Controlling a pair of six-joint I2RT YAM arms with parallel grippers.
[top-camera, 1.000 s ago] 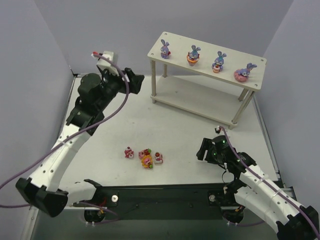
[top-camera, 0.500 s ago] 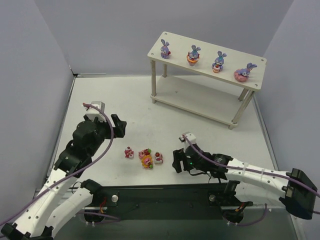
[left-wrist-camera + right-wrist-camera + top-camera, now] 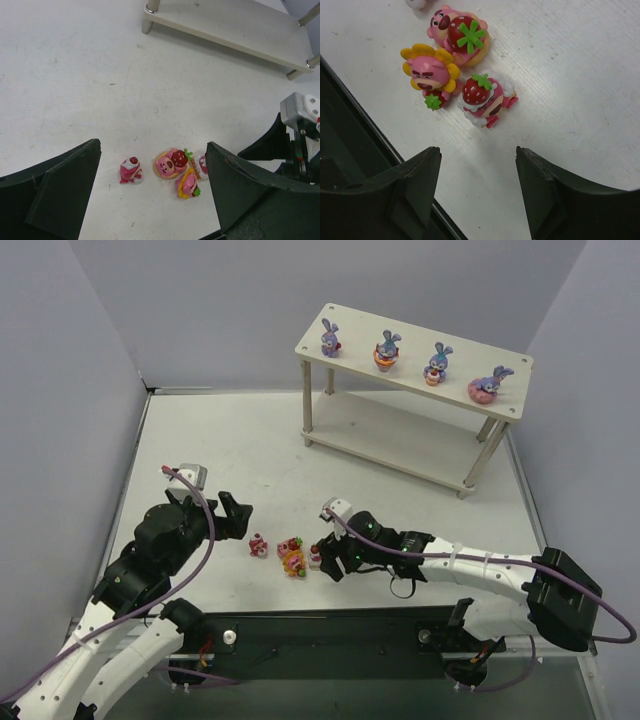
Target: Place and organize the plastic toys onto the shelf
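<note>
within the last second both arms have swung in on the loose toys. the left end effector (image 3: 240,517), which was raised out at 10 o'clock near the back wall, has come down but still hangs well above the toys, at 9 o'clock of the cluster. its fingers are spread about as wide as they go and hold nothing. the right end effector (image 3: 326,558), which was tucked back at 4 o'clock, has reached across to the cluster's 3 o'clock side. its fingers stand partly apart with only bare counter (image 3: 400,500) between them, so it grips nothing yet.

the toys themselves have not shifted. four purple bunnies (image 3: 387,350) stand in a row on the top board (image 3: 358,342) of the shelf (image 3: 309,410), at 1 o'clock on the counter. the lower board (image 3: 400,445) carries no toys that we can see. four pieces remain on the counter toward 6 o'clock. the small pink figurine (image 3: 131,170) stands apart at the 9 o'clock end. the pink bear on a round base (image 3: 460,35), the sunflower-maned figurine (image 3: 427,72) and the strawberry-topped figurine (image 3: 485,100) are bunched close together.

in the right wrist view the strawberry-topped figurine lies just ahead of the gap between the fingers. we judge the right arm is lining up to pick it, with the left staged for the small pink one. the sunflower neighbour sits so near that a closing finger could nudge it.
</note>
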